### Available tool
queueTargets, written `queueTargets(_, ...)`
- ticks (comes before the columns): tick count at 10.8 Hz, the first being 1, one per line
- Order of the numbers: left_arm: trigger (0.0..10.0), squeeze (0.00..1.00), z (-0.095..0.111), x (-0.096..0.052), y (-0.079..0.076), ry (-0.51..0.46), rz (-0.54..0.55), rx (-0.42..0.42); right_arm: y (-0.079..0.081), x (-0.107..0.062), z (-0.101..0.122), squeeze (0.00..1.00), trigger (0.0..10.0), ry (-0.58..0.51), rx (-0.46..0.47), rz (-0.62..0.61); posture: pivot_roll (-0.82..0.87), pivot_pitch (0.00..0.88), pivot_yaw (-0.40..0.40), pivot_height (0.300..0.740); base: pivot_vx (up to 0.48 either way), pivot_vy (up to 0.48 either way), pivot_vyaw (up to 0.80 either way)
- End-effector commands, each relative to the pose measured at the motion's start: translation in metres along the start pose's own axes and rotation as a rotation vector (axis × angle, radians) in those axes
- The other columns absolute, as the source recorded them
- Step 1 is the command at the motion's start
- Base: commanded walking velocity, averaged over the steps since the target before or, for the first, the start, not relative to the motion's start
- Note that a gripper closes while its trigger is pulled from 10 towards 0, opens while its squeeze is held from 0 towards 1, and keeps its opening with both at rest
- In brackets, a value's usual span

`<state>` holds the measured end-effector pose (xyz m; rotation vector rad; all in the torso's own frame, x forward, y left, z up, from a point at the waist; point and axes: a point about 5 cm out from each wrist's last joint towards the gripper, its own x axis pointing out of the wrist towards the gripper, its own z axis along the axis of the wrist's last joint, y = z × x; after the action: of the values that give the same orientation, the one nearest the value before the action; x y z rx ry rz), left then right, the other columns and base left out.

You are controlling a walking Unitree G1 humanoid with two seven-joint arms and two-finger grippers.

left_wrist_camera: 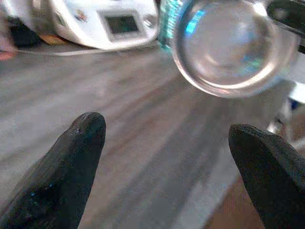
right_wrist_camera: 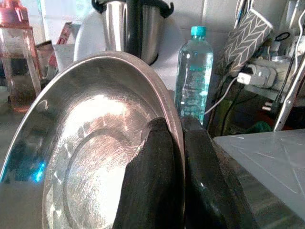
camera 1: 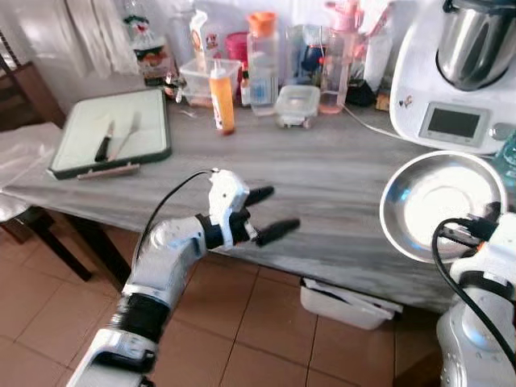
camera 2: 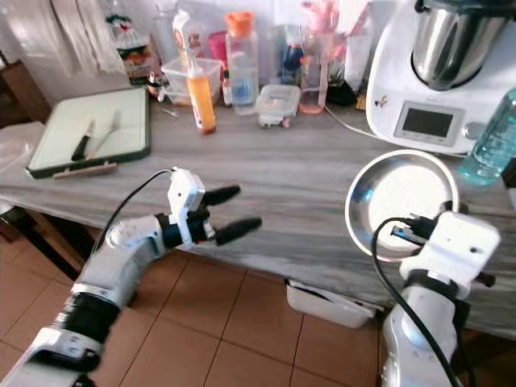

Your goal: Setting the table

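A shiny steel plate (camera 1: 439, 201) is held tilted over the right end of the grey counter (camera 1: 322, 181), and my right gripper (right_wrist_camera: 178, 186) is shut on its near rim, one finger on each side. My left gripper (camera 1: 270, 214) hovers open over the counter's front edge near the middle, its two black fingers (left_wrist_camera: 57, 176) spread wide and pointing toward the plate (left_wrist_camera: 228, 43). Nothing is between them. A green-rimmed cutting board (camera 1: 113, 133) with a knife (camera 1: 105, 142) and a fork (camera 1: 127, 137) lies at the counter's left end.
Bottles, jars and plastic boxes crowd the counter's back, with an orange squeeze bottle (camera 1: 222, 97) in front. A white kitchen machine (camera 1: 455, 76) stands at the back right, a water bottle (camera 2: 493, 137) beside it. A dark chair (camera 1: 24, 97) is at far left. Tiled floor lies below.
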<state>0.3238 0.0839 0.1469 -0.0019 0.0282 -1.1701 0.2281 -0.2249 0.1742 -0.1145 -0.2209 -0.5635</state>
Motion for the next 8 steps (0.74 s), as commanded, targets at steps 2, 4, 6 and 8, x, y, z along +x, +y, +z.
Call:
queueTargets(2, 10.0, 0.0, -0.006, -0.004, -0.009, 0.073, -0.115, 0.007, 0.008, 0.001, 0.0, 0.0, 10.0, 0.011, 0.06, 0.026, -0.03, 0.064, 0.052, 0.74, 0.0, 0.0, 0.0)
queueTargets(4, 10.0, 0.0, -0.006, -0.003, -0.012, 0.084, -0.135, -0.001, 0.013, 0.002, -0.009, 0.0, 10.0, 0.087, 0.169, 0.033, -0.03, 0.071, 0.061, 0.74, 0.0, 0.0, 0.0)
queueTargets(6, 10.0, 0.0, -0.006, -0.001, -0.013, 0.089, -0.149, -0.003, 0.02, 0.004, -0.019, 0.0, 10.0, 0.179, 0.321, 0.024, -0.04, 0.078, 0.056, 0.74, 0.0, 0.0, 0.0)
queueTargets(8, 10.0, 0.0, -0.007, 0.0, -0.016, 0.091, -0.158, -0.003, 0.026, 0.005, -0.022, 0.0, 10.0, 0.22, 0.374, 0.045, -0.03, 0.08, 0.052, 0.74, 0.0, 0.0, 0.0)
